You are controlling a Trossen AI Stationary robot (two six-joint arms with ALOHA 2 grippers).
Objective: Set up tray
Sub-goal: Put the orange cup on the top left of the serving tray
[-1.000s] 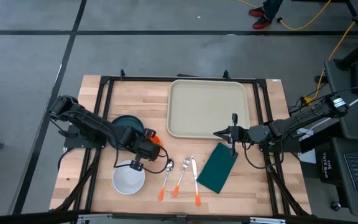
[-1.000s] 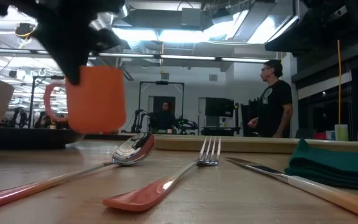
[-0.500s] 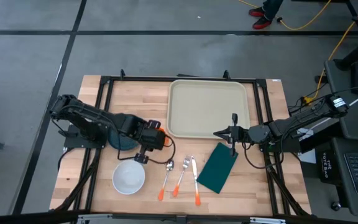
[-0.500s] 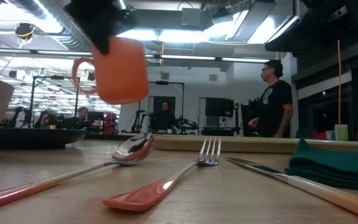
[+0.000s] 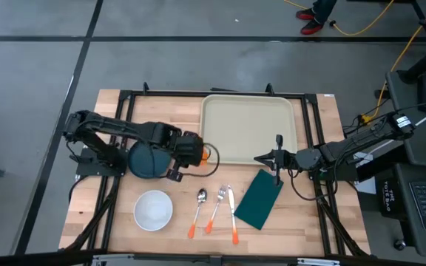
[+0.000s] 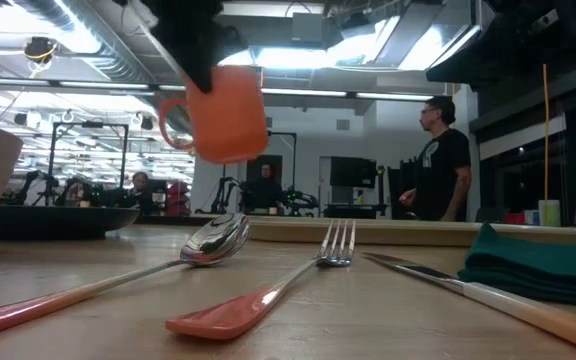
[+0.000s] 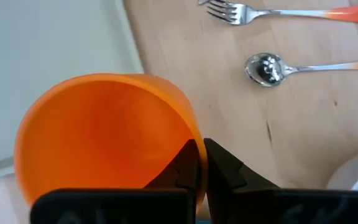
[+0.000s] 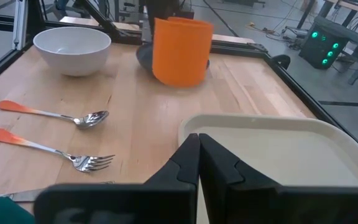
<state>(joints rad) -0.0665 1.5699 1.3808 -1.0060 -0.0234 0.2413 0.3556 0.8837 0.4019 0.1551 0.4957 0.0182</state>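
An orange mug [image 6: 226,112] hangs in the air, slightly tilted, with my left gripper [image 5: 198,151] shut on its rim. It is between the dark teal plate [image 5: 145,159] and the beige tray [image 5: 248,129], just left of the tray's near left corner. The right wrist view shows the mug [image 8: 181,51] clear of the wood. My right gripper [image 5: 261,157] is shut and empty by the tray's near right corner, above the far end of the dark green napkin [image 5: 259,199]. My left gripper pinches the mug's wall at the rim [image 7: 188,134], one finger inside the mug and one outside. The fingers come from above, slanting steeply down. The mug hangs below them, lifted clear of the table and a little tilted, its handle [image 6: 173,125] pointing sideways.
A white bowl [image 5: 153,210] stands at the near left. A spoon [image 5: 198,210], a fork [image 5: 217,207] and a knife [image 5: 232,214] with orange handles lie side by side near the front edge. A black frame borders the table. People stand in the room behind.
My left gripper has carried the mug up and toward the table's right and far side, from near the bowl to beside the tray's near left corner. It has stayed shut on the rim. The mug has tipped slightly.
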